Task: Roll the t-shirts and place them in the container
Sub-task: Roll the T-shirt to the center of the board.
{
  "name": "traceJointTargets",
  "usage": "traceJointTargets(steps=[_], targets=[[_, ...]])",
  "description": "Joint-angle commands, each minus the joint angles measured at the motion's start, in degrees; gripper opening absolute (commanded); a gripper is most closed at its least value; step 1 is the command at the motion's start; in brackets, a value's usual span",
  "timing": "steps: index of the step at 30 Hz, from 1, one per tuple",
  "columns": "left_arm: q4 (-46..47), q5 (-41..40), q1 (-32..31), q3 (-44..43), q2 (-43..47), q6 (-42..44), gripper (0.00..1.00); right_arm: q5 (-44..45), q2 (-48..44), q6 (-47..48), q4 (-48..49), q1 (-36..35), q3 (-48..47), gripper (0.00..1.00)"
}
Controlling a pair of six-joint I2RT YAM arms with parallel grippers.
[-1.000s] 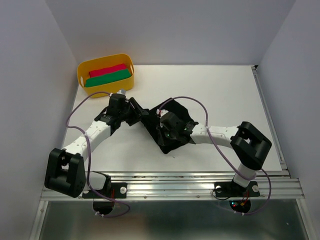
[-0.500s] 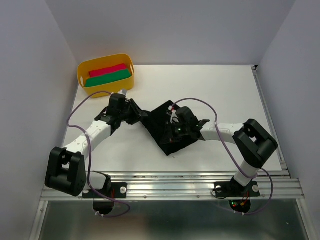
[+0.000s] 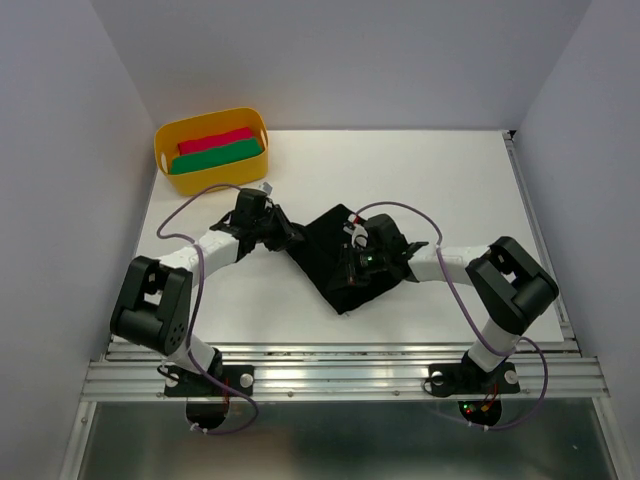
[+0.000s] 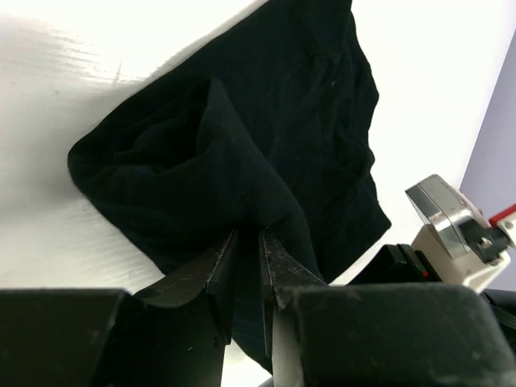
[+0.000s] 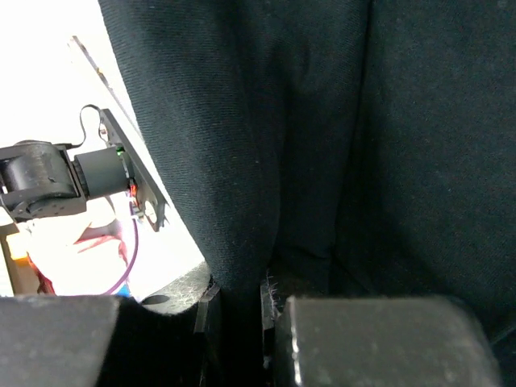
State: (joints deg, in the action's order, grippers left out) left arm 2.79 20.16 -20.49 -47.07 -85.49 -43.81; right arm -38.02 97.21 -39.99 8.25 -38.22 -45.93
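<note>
A black t-shirt lies bunched in the middle of the white table. My left gripper is at its left corner. In the left wrist view the jaws stand close together over a raised fold of the t-shirt. My right gripper sits on the shirt's right half. In the right wrist view it is shut on a hanging fold of the t-shirt, which fills most of that view.
A yellow tub stands at the back left corner, holding a red roll and a green roll. Grey walls close in the left, right and back sides. A metal rail runs along the near edge.
The left jaws have narrowed over the shirt's left fold, and the left arm has swung in. The right gripper has shifted slightly, still gripping. The shirt lies much as before.
</note>
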Motion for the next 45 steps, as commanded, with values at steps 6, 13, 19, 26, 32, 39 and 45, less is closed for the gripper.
traceJointTargets(steps=[6, 13, 19, 26, 32, 39, 45], targets=[[4.8, 1.5, -0.7, -6.1, -7.4, 2.1, 0.27, -1.2, -0.5, -0.4, 3.0, 1.0, 1.5, 0.01], [5.3, 2.9, -1.7, -9.7, -14.0, 3.0, 0.24, 6.5, -3.2, 0.8, -0.7, 1.0, 2.0, 0.30], [5.4, 3.3, -2.7, -10.8, -17.3, 3.4, 0.24, 16.9, -9.2, 4.8, -10.4, 1.0, 0.8, 0.59], [5.4, 4.1, -3.4, -12.2, -18.9, 4.0, 0.23, 27.4, -16.7, 9.5, -24.7, 1.0, -1.3, 0.68], [5.4, 5.5, -3.7, -13.0, -19.6, 5.1, 0.23, 37.7, -22.0, 10.2, -31.4, 1.0, -5.5, 0.61], [5.2, 6.6, -3.8, -13.8, -20.7, 5.6, 0.23, 45.2, -17.9, 11.1, -33.6, -6.7, -12.6, 0.34], [4.4, 6.8, -3.8, -14.6, -21.4, 6.0, 0.23, 45.3, -12.9, 10.8, -32.3, -11.4, -15.1, 0.25]])
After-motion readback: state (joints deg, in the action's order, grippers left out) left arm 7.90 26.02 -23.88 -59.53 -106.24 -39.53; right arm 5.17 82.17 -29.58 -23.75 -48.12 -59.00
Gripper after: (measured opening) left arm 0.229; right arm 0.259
